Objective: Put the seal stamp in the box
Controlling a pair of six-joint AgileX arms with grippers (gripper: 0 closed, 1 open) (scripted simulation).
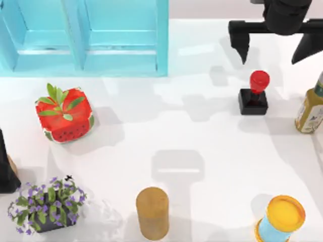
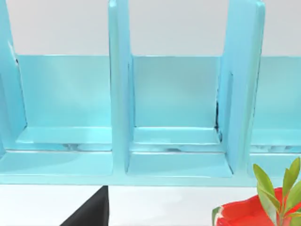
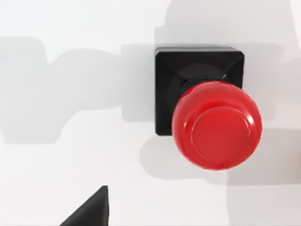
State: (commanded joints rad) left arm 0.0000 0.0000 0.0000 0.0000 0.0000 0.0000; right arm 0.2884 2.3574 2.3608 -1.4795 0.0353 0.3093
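One small seal stamp (image 1: pixel 254 94), black square base under a glossy red knob, stands upright on the white bench (image 1: pixel 192 131) at three o'clock. The right gripper (image 1: pixel 273 54) hovers above it at one o'clock, fingers spread apart. The big light-blue divided box (image 1: pixel 86 38) sits at eleven o'clock; no writing is readable.

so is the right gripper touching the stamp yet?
Apart. In the top view the right gripper hangs open near the table's far edge, and bare white table separates its fingertips from the stamp, which stands alone on the table.

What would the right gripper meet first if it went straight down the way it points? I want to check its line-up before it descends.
Probably the seal stamp: the right wrist view looks down on its red knob. In the top view the open right gripper hangs slightly off from it, so the exact first contact is uncertain.
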